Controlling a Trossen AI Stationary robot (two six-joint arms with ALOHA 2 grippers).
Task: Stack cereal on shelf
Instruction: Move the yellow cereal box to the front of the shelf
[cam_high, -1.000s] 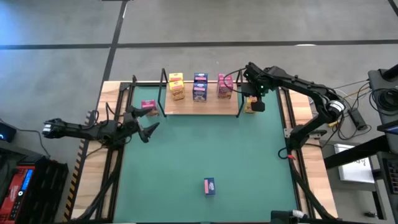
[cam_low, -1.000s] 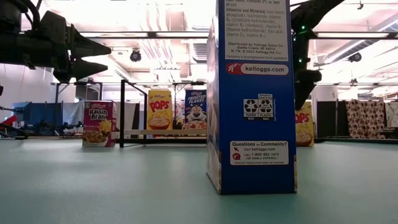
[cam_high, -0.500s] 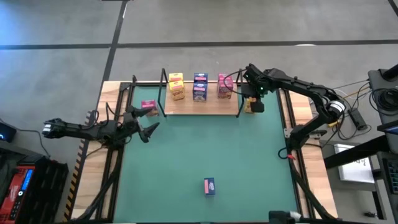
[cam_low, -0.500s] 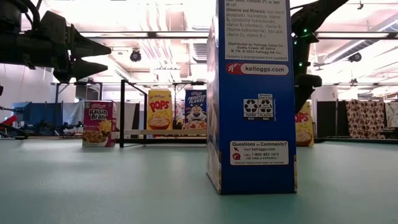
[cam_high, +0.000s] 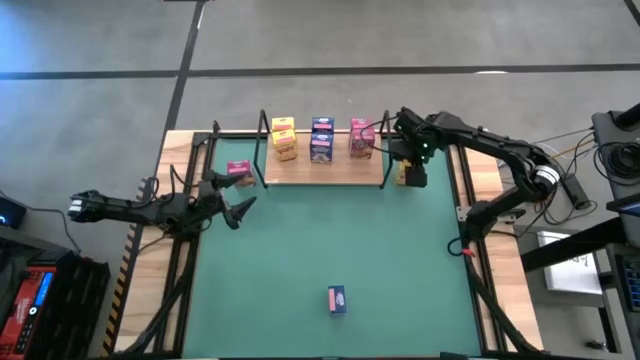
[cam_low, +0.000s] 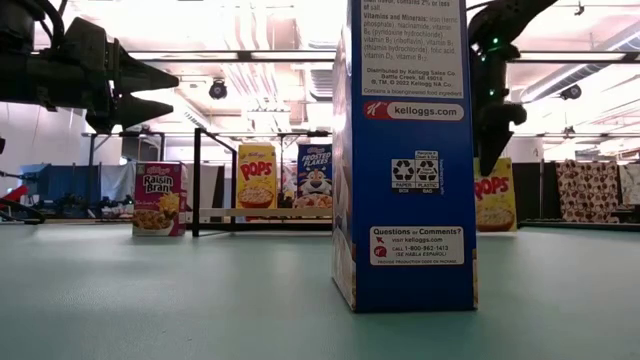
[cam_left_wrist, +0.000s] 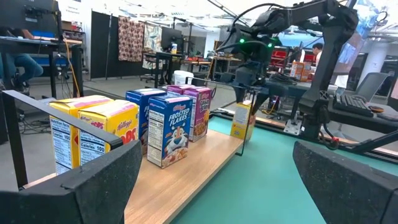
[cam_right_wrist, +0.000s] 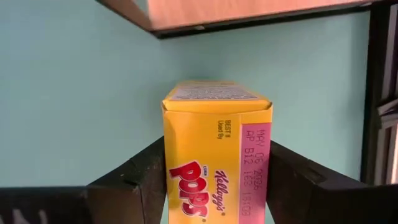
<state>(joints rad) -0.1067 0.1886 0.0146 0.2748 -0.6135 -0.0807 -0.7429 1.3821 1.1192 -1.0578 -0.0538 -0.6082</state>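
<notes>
Cereal: a yellow Pops box stands on the green mat just beside the right end of the shelf. The right gripper has lowered over it and narrowed; both fingers now press its sides, suggesting a lift comes next. The left gripper waits, spread wide and empty.

Big open green mat in middle, lots of room. One blue box stands alone near front. Shelf at back, black wire posts at ends, boxes crowd its top. Pink box blocks left of shelf. Yellow box blocks right end.
</notes>
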